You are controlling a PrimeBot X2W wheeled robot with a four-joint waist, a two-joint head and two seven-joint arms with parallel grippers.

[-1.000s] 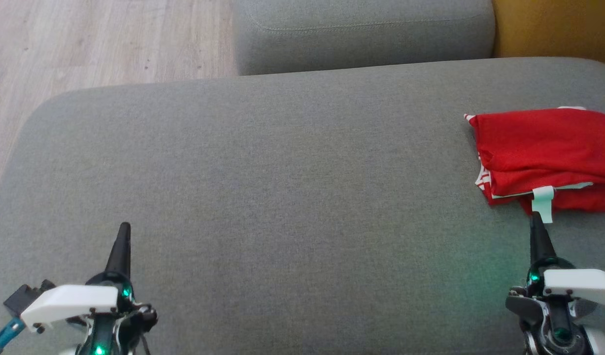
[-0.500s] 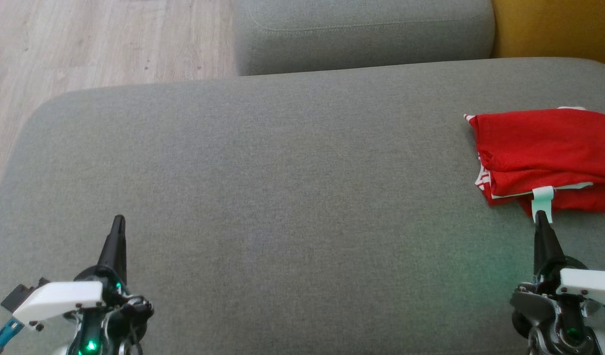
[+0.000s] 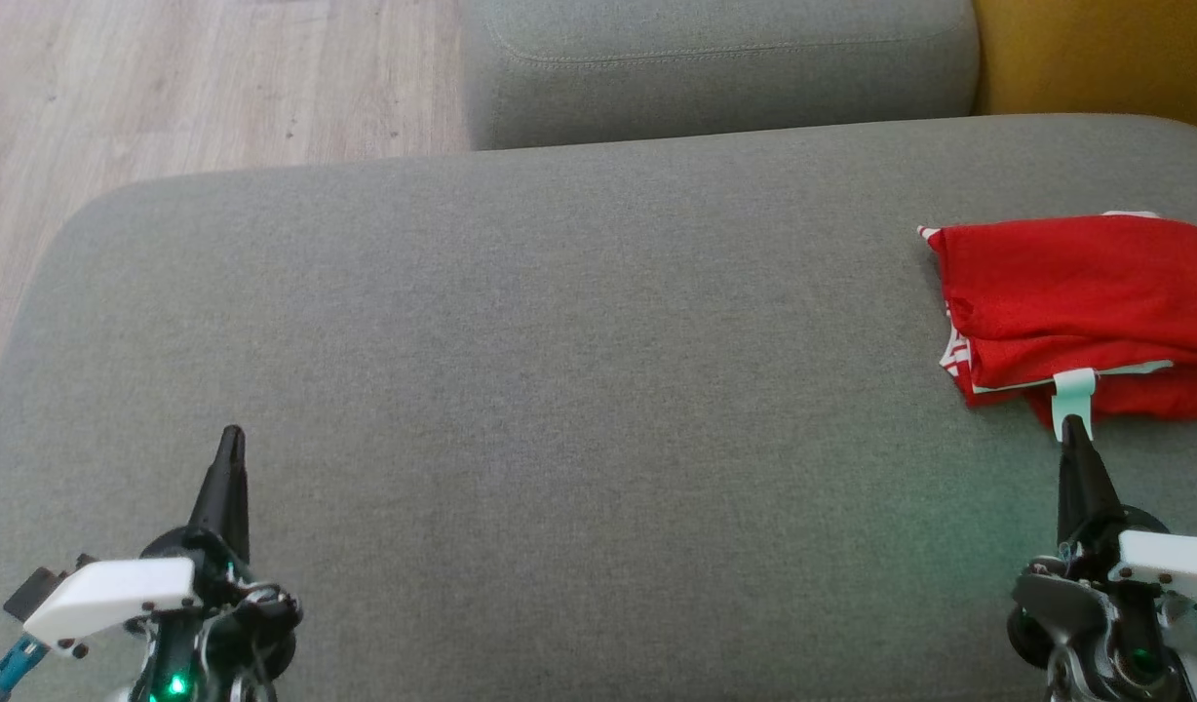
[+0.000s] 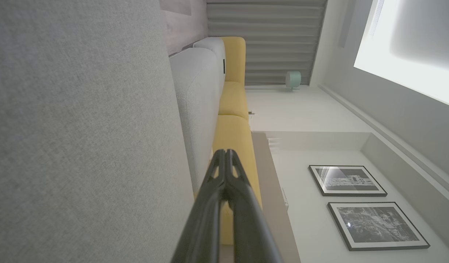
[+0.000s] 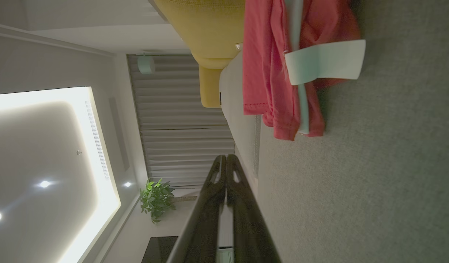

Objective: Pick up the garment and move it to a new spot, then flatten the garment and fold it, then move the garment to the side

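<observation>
Head view: red garment (image 3: 1081, 302) lying folded at far right of grey sofa seat (image 3: 559, 341), probably already set aside there. Right claw (image 3: 1069, 429) hovering low, fingers pressed together, tip nearly touching garment's white tab (image 3: 1074, 390). Left claw (image 3: 230, 437) likewise closed, pointing forward, well apart from garment.

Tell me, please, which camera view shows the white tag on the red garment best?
The right wrist view: the white tag is large and unobstructed against the red garment. The head view shows it small, with the right tool covering its lower end. The left wrist view faces the grey cushion.
</observation>
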